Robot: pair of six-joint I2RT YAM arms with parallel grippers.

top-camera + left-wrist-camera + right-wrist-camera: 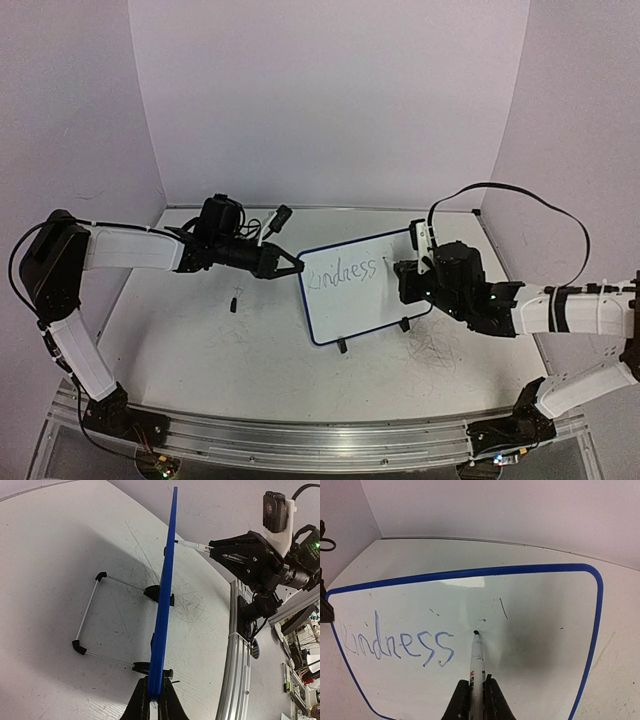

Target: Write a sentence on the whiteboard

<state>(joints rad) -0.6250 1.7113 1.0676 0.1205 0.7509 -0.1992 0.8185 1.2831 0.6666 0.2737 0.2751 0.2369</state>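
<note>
The whiteboard (372,305) stands tilted on the table, blue-framed, with "Kindness" (342,273) written on its left half. My left gripper (293,268) is shut on the board's left edge. Edge-on in the left wrist view, the blue frame (165,600) sits pinched between the jaws of the left gripper (154,697). My right gripper (405,275) is shut on a white marker (478,662). The marker's dark tip sits at the board surface just right of the last "s" of the writing (395,642), below a small dot and a short stroke. Whether the tip touches is unclear.
A small dark object (234,301) lies on the table left of the board. Two black clip feet (341,346) and a wire stand (87,612) prop the board. An aluminium rail (300,440) runs along the near edge. Walls close in the table.
</note>
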